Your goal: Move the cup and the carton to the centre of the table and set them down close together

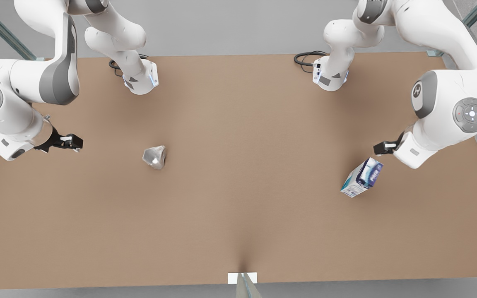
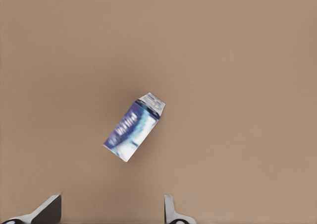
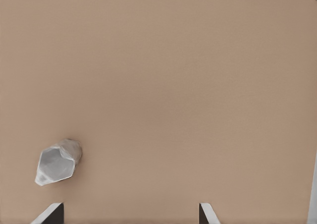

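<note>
The silvery faceted cup (image 1: 155, 157) sits on the light brown table (image 1: 242, 124) toward the front view's left, and it also shows in the right wrist view as the cup (image 3: 57, 162) with its pale inside visible. My right gripper (image 1: 75, 142) hovers to the left of it, apart from it, with its fingers (image 3: 52, 213) spread open and empty. The blue, white and teal carton (image 1: 362, 177) rests toward the front view's right; the left wrist view shows the carton (image 2: 134, 127) from above. My left gripper (image 1: 381, 148) hangs just beyond it, open, fingers (image 2: 171, 211) empty.
Both arm bases (image 1: 141, 78) (image 1: 330, 76) are mounted at the table's far edge, with black cables (image 1: 307, 58) beside them. A small white tab (image 1: 242, 277) marks the near edge. A wide stretch of bare tabletop separates cup and carton.
</note>
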`<state>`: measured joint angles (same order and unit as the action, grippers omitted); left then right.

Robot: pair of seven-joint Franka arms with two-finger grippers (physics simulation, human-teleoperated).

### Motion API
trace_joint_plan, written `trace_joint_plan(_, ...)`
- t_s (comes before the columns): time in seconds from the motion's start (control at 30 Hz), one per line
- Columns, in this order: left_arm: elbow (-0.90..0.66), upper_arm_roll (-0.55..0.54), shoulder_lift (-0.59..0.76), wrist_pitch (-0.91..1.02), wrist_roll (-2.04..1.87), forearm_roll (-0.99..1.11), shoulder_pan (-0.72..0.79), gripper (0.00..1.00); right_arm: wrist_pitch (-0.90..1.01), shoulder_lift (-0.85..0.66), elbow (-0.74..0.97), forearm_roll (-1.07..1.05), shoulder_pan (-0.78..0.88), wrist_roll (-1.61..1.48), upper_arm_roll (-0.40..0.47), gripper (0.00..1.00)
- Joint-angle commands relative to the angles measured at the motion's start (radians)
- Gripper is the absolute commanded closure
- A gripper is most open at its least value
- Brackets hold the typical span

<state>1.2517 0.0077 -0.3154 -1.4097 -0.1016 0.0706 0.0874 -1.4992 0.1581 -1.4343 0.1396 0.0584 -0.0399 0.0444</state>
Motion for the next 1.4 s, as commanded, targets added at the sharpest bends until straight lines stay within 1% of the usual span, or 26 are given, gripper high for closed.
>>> trace_joint_plan(0.0, 0.000, 0.000, -0.001, 0.000, 0.002, -0.005, 0.002, 0.00, -0.001, 0.001, 0.000, 0.000, 0.000, 0.000, 0.000, 0.00)
trace_joint_plan(0.07, 0.002, -0.003, -0.004, -0.002, 0.002, -0.003, 0.014, 0.00, 0.002, 0.046, 0.000, -0.003, 0.005, 0.008, 0.000, 0.00)
trace_joint_plan(0.13, 0.006, -0.005, -0.008, -0.002, 0.002, -0.003, 0.020, 0.00, -0.013, 0.066, -0.077, -0.026, 0.005, 0.162, -0.001, 0.00)
trace_joint_plan(0.23, 0.012, -0.006, -0.011, 0.012, -0.004, -0.003, 0.037, 0.00, -0.145, 0.003, -0.322, -0.060, 0.003, 0.351, -0.001, 0.00)
trace_joint_plan(0.27, 0.014, -0.006, -0.013, 0.012, -0.001, -0.005, 0.043, 0.00, -0.174, -0.014, -0.385, -0.104, 0.011, 0.429, -0.001, 0.00)
trace_joint_plan(0.3, 0.011, -0.006, -0.013, 0.012, -0.003, -0.005, 0.038, 0.00, -0.217, -0.035, -0.462, -0.126, 0.018, 0.479, -0.017, 0.00)
trace_joint_plan(0.37, 0.006, -0.006, -0.013, 0.015, 0.003, -0.002, 0.041, 0.00, -0.302, -0.035, -0.555, -0.153, 0.018, 0.491, -0.024, 0.00)
trace_joint_plan(0.4, 0.009, -0.006, -0.013, 0.011, 0.003, -0.006, 0.038, 0.00, -0.311, -0.025, -0.566, -0.153, 0.020, 0.489, -0.060, 0.00)
trace_joint_plan(0.43, 0.012, -0.006, -0.014, 0.009, 0.006, -0.022, 0.034, 0.00, -0.312, -0.017, -0.566, -0.149, 0.020, 0.453, -0.072, 0.00)
trace_joint_plan(0.5, 0.015, -0.005, -0.013, -0.014, 0.088, -0.026, 0.015, 0.00, -0.317, -0.002, -0.568, -0.147, 0.014, 0.325, -0.072, 0.00)
trace_joint_plan(0.53, 0.018, -0.005, -0.011, -0.020, 0.134, -0.026, 0.014, 0.00, -0.371, -0.006, -0.606, -0.149, 0.018, 0.290, -0.072, 0.00)
trace_joint_plan(0.67, 0.009, 0.001, -0.004, -0.054, 0.388, -0.020, -0.012, 0.00, -0.404, 0.021, -0.615, -0.153, 0.017, 0.252, -0.072, 0.00)
trace_joint_plan(0.73, 0.008, 0.003, -0.004, -0.052, 0.439, -0.023, -0.023, 0.00, -0.447, 0.020, -0.647, -0.178, 0.034, 0.255, -0.074, 0.00)
trace_joint_plan(0.8, 0.021, 0.001, -0.008, -0.087, 0.442, -0.026, -0.031, 0.00, -0.495, 0.012, -0.692, -0.204, 0.041, 0.253, -0.081, 0.00)
trace_joint_plan(0.9, 0.135, -0.005, 0.019, -0.173, 0.453, -0.031, -0.046, 0.00, -0.524, 0.021, -0.701, -0.236, 0.061, 0.264, -0.080, 0.00)
trace_joint_plan(0.97, 0.129, -0.005, 0.018, -0.163, 0.453, -0.031, -0.044, 0.00, -0.561, 0.023, -0.724, -0.239, 0.060, 0.264, -0.080, 0.00)
trace_joint_plan(1.1, 0.121, -0.005, 0.024, -0.121, 0.424, -0.032, -0.032, 0.00, -0.566, 0.028, -0.722, -0.239, 0.044, 0.253, -0.080, 0.00)
trace_joint_plan(1.37, 0.117, -0.020, 0.022, -0.117, 0.425, -0.026, -0.032, 0.00, -0.589, 0.063, -0.715, -0.239, 0.043, 0.253, -0.077, 0.00)
